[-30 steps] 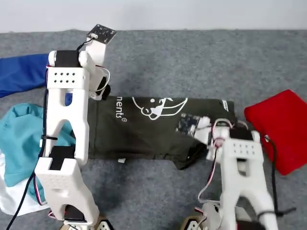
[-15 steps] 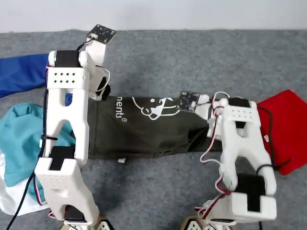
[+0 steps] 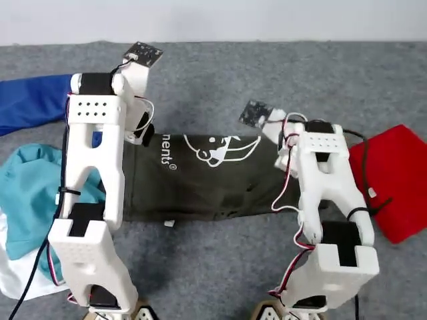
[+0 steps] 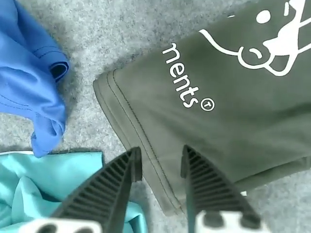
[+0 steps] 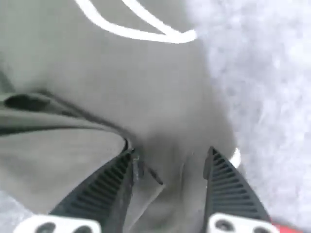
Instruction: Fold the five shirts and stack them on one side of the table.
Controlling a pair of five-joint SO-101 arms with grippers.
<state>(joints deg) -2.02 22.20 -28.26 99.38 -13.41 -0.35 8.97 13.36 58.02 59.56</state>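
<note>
- At the near left corner of the table [image 3: 220, 73], beside the left arm's base, we see a white shirt [image 3: 13, 283] lying in a heap. Just beyond it and touching it, a teal shirt [image 3: 27, 193] is crumpled too. Neither looks folded to us.
- In the middle lies the dark green shirt [image 3: 200, 187], print up, drawn into a long band across the table. We judge it half folded, with the crosswise folds not yet made.
- At its left end, the left gripper [image 4: 160, 155] stands with its jaws narrowly parted astride the hem, holding nothing that we can see.
- At its right end, the right gripper [image 5: 170, 155] hangs low over the cloth. Its jaws are moderately apart, with a loose ridge of fabric between them that is not pinched.
- To the right, just beside the green one, the red shirt [image 3: 397, 180] lies as a flat square. We take it to be folded and the start of the stack.
- Farthest off, at the left edge, a blue shirt [image 3: 30, 103] lies rumpled.
- Our count is five shirts, one of each colour, with two arms and two grippers. By our reckoning one shirt is done, one is under way and three are untouched. Nothing lies on the red one yet.
</note>
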